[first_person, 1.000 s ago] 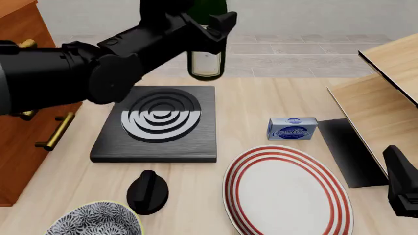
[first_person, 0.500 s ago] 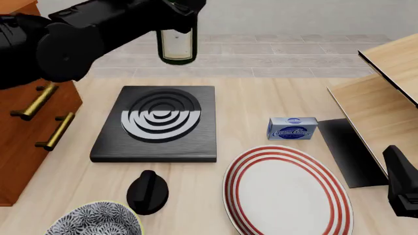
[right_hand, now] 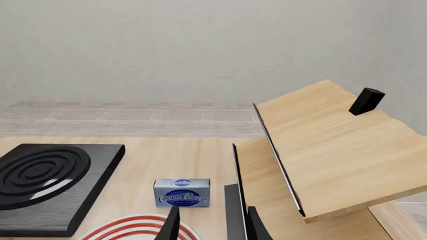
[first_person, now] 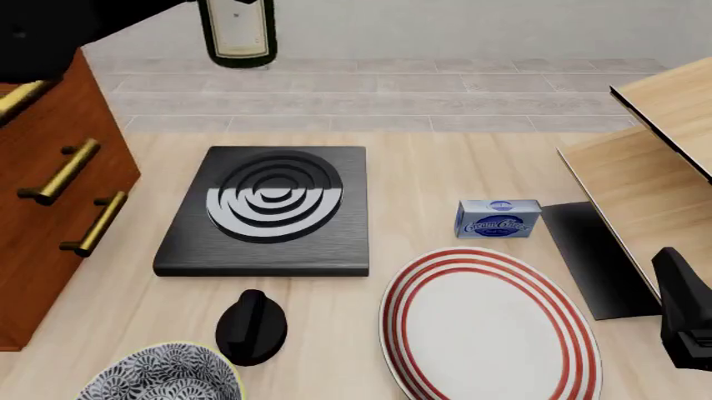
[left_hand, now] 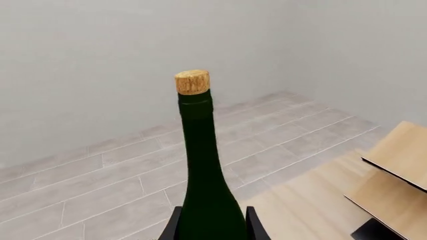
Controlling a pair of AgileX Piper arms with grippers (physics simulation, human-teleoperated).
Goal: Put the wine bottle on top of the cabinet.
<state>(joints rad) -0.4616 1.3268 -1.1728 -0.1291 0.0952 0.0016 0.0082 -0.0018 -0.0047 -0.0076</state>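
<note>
The wine bottle (left_hand: 200, 170) is held upright in the air, clear of the counter (first_person: 445, 167). In the front view only its lower body and white label (first_person: 236, 25) show, at the top edge, above and behind the induction hob (first_person: 270, 210) and to the right of the cabinet (first_person: 50, 208). The bottle is not on the cabinet top.

Left claw (left_hand: 212, 225): its 2 fingers (left_hand: 172, 227) are closed against either side of the bottle's upper body in the left wrist view. The neck and tan cork (left_hand: 192, 81) rise above them.

Right claw (right_hand: 212, 225): its fingers sit near each other with a narrow gap, and nothing is held between them. It hangs low over the right part of the counter, near the red-striped plate (first_person: 489, 329) and the cream cheese box (first_person: 498, 219). In the front view, only a dark part of the right arm (first_person: 686, 321) shows at the right edge.

The pale shelf unit (first_person: 656, 167) stands on the right of the counter. A black knob-shaped object (first_person: 250, 327) and a patterned bowl (first_person: 167, 375) sit near the front edge, left of the plate.
</note>
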